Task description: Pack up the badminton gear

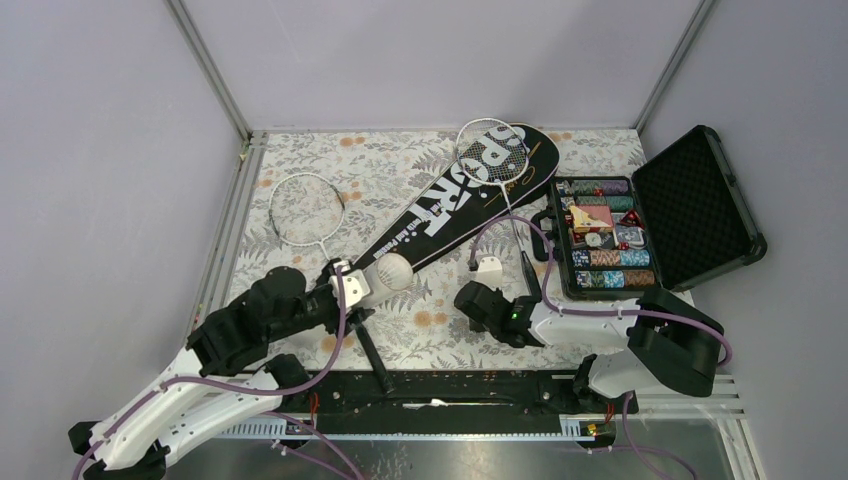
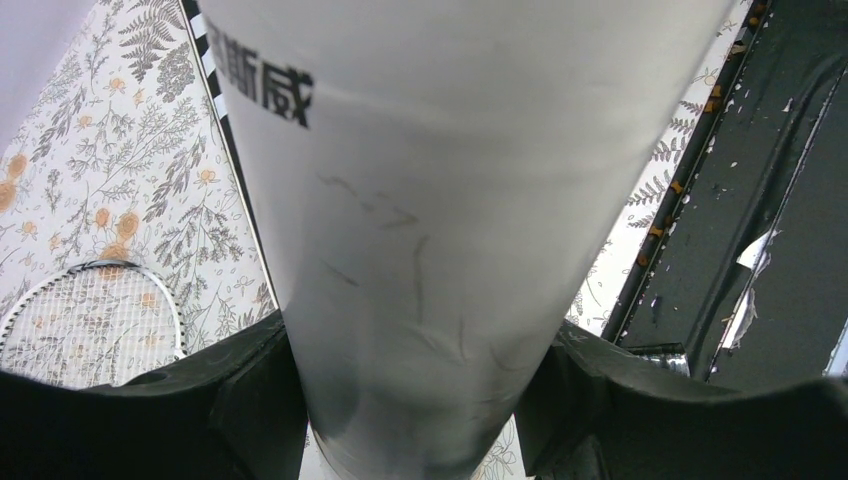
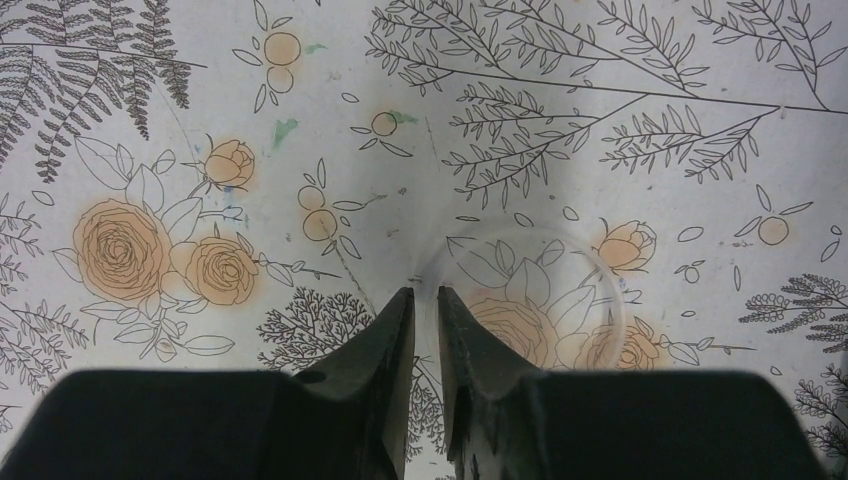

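Note:
My left gripper (image 1: 358, 287) is shut on the white cardboard tube (image 1: 392, 272), held high over the mat; in the left wrist view the tube (image 2: 430, 200) fills the gap between the fingers (image 2: 250, 400). My right gripper (image 3: 427, 292) is shut on the rim of a clear round lid (image 3: 600, 290), just above the mat. One racket (image 1: 306, 208) lies at the left, its head also in the left wrist view (image 2: 90, 320). The other racket (image 1: 492, 152) lies on the black SPORT bag (image 1: 445, 205). A small white bracket (image 1: 489, 266) sits on the right gripper (image 1: 464, 297).
An open black case of poker chips (image 1: 600, 235) stands at the right, its lid (image 1: 695, 200) raised. The floral mat (image 1: 430, 330) covers the table. A black rail (image 1: 450, 385) runs along the near edge. Metal posts mark the back corners.

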You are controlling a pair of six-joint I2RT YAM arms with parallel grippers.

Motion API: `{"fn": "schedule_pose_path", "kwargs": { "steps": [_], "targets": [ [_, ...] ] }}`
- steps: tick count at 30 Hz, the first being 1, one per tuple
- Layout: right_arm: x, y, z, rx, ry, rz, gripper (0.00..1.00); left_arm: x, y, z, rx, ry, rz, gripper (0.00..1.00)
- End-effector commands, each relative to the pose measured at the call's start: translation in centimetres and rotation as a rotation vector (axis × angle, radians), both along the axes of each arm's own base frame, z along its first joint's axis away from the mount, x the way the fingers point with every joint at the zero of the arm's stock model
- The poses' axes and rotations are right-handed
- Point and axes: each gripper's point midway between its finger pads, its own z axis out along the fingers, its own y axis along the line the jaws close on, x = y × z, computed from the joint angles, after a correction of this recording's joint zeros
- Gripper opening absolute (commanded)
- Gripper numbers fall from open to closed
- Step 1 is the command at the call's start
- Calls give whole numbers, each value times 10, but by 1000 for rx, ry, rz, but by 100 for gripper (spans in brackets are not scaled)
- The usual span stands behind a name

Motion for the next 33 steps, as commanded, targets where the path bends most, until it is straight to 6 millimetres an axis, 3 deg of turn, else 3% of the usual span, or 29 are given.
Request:
{"fn": "schedule_pose_path", "kwargs": {
  "steps": [1,7,11,15,20,25,29,33],
  "targets": [
    [2,2,0,-4,13,-9,20,4,-9,23,-90,-59,-5,33],
    [3,2,5,22,-23,20,0,4,-3,17,-60,-45,14,33],
    [6,12,31,138,-103,64,0,6,0,17,-49,-46,32,33],
    [4,23,81,265,-200,168,0,11,1,12,26,-31,31,32],
    [-7,25,172,443,-426,343,0,10,-5,11,69,-18,-14,32],
    [-39,25,243,547,-661,621,0,11,-8,10,102,-27,-45,32],
    [-79,38,266,599,-763,920,0,10,-13,12,118,-18,-73,32],
    [-101,55,278,656,-783,1091,0,8,-17,11,139,-18,-101,30]
  ]
}}
